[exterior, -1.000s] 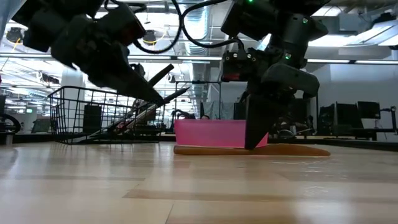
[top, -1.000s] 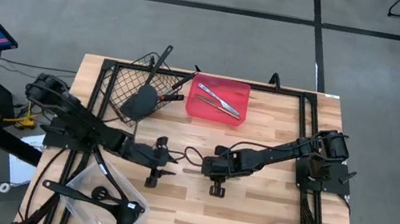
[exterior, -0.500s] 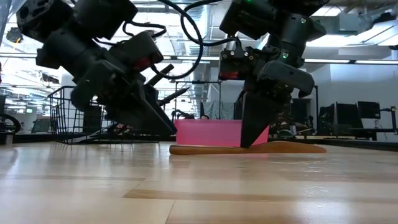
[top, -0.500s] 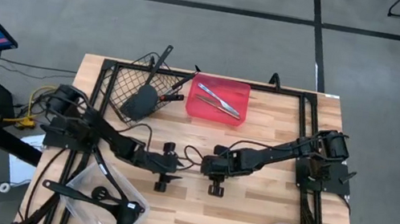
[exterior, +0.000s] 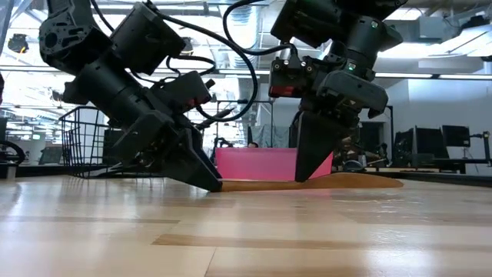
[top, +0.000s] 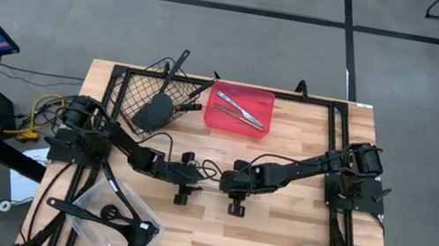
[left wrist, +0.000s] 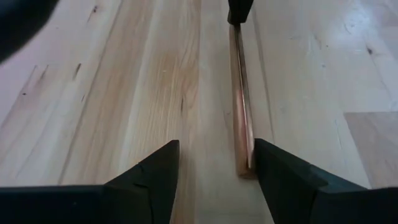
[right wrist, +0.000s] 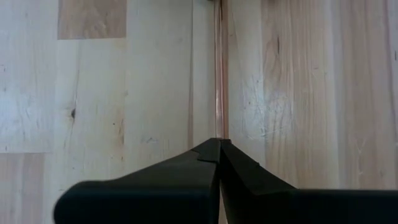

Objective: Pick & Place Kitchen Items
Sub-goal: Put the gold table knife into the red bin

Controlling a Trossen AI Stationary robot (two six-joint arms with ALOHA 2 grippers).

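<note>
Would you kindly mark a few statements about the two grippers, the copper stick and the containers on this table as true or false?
1. The right gripper is shut on the copper stick. True.
2. The left gripper is closed tight. False: its fingers stand open, the stick's near end beside one of them.
3. The red tray holds slim silver pieces. True.
4. The black wire basket is empty. False: a black spatula lies in it.
5. The clear tub sits by the right arm. False: it sits at the left arm's side.
</note>
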